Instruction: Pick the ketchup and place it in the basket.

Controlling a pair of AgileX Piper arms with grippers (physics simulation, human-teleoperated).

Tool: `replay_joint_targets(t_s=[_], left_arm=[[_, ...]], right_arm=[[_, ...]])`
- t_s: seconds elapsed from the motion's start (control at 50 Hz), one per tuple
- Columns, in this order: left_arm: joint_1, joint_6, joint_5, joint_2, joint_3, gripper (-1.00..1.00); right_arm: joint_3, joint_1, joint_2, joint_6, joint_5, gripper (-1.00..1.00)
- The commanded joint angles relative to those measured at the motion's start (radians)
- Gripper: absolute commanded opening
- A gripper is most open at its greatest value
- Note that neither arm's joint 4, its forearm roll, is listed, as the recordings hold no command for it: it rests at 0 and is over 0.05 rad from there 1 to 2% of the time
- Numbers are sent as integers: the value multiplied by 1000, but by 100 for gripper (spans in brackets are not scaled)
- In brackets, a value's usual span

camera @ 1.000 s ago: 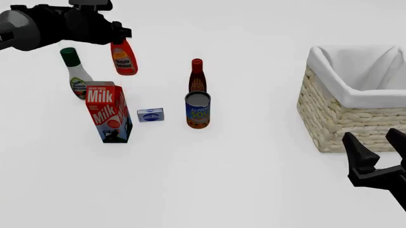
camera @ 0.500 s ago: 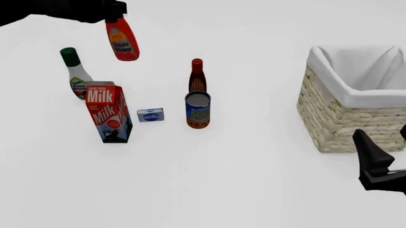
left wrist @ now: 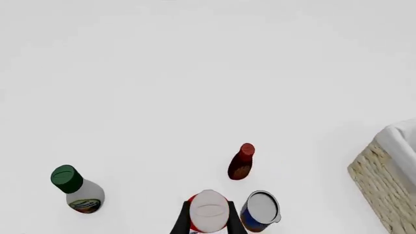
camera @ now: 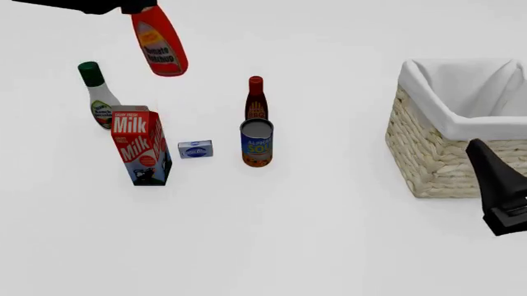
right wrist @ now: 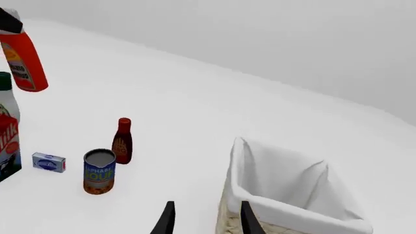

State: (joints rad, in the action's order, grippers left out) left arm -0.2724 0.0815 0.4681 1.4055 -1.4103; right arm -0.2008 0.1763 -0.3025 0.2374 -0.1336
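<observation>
The ketchup [camera: 160, 43], a red-orange bottle with a yellow-and-white label, hangs tilted in the air above the table's far left. My left gripper [camera: 138, 7] is shut on its capped top at the upper edge of the front view. In the left wrist view its pale cap [left wrist: 209, 210] sits between my fingers [left wrist: 180, 222]. The ketchup also shows in the right wrist view [right wrist: 23, 61]. The wicker basket [camera: 445, 151] with white lining stands at the right, empty. My right gripper [camera: 494, 179] is open and empty beside the basket's front; its fingers [right wrist: 167, 219] frame only the basket's left edge.
A milk carton [camera: 142, 148], a white bottle with a green cap [camera: 99, 95], a slim dark-red bottle [camera: 256, 98], a soup can [camera: 257, 143] and a small blue-white box [camera: 195, 149] stand on the white table at left and centre.
My left gripper has lifted the ketchup higher. My right gripper has moved right and up, partly leaving the front view.
</observation>
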Motion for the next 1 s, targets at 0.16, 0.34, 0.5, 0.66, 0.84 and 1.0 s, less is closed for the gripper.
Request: replay_joint_targets(t_s=[0.16, 0.34, 0.5, 0.66, 0.84, 1.0], left_arm=[[-105, -5, 104, -164, 38, -100], [-135, -9, 119, -187, 54, -100], [-173, -9, 132, -193, 53, -100], [-189, -23, 143, -188, 42, -100], [-227, -28, 154, -189, 38, -100], [-256, -23, 154, -186, 42, -100]], right_arm=[[-127, 134, -111, 23, -20, 100], [-191, 198, -219, 67, -48, 100], [-268, 253, -294, 36, -35, 100], [-320, 316, -404, 53, -37, 100], [-410, 368, -492, 33, 0, 100], [-471, 428, -529, 15, 33, 100]])
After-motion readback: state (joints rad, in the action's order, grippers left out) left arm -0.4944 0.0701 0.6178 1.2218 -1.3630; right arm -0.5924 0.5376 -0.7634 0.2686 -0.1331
